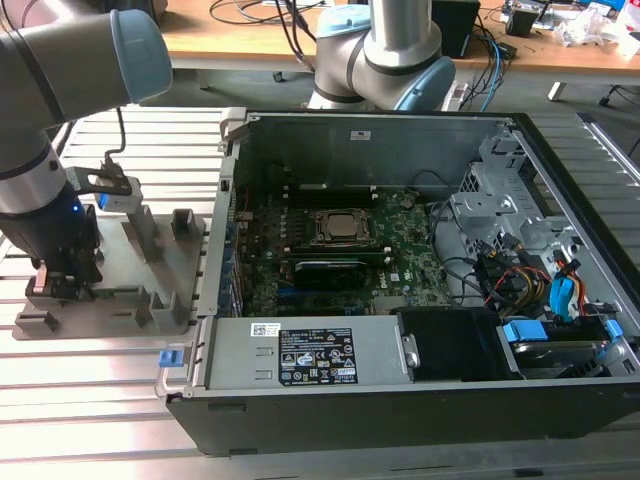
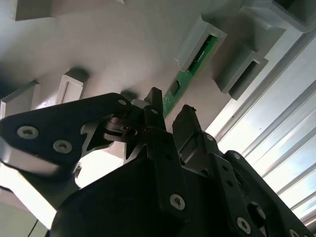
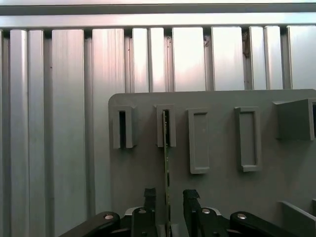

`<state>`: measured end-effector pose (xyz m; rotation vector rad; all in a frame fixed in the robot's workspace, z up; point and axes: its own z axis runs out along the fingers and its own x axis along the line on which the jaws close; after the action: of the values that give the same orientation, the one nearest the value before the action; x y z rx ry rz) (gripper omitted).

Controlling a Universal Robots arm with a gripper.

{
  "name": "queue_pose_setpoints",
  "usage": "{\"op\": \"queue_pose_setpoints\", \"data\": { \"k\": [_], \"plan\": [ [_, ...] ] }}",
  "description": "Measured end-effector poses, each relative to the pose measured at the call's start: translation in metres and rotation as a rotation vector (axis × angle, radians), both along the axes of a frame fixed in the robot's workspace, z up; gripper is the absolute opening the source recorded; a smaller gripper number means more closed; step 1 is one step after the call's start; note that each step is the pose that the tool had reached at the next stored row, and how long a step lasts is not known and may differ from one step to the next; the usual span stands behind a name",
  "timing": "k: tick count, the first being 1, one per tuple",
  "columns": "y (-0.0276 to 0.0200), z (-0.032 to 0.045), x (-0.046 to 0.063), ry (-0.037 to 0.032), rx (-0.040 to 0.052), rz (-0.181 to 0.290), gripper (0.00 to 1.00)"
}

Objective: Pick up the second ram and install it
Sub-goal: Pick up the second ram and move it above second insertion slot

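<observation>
Exterior view, from its left: my end effector [image 1: 65,285] hung low over the grey tray [image 1: 160,300] on the worktop [image 1: 90,420]. The open case [image 1: 380,135] sat just beside the tray toward that view's right, its motherboard [image 1: 330,270] exposed. In the first wrist view my fingers [image 3: 149,197] stood apart, straddling the ram [image 3: 167,158], which stood on edge with its far end in a tray slot. I could not tell whether either finger touched it.

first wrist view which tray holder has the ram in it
The holder in line with the gripper: the second ram stands in its slot; the neighbouring slot is empty.
</observation>
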<state>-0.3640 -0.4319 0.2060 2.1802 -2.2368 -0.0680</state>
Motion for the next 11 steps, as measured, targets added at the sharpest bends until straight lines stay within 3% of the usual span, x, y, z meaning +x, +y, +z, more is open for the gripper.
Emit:
{"op": "queue_pose_setpoints", "data": {
  "k": [3,8,11],
  "plan": [
    [0.0006,-0.0081,-0.0015,-0.0001,0.0003,0.028,0.36],
    [0.0013,-0.0086,-0.0016,0.0000,0.0003,0.041,0.36],
    [0.0013,-0.0086,-0.0016,0.0000,0.0003,0.041,0.14]
  ]
}}
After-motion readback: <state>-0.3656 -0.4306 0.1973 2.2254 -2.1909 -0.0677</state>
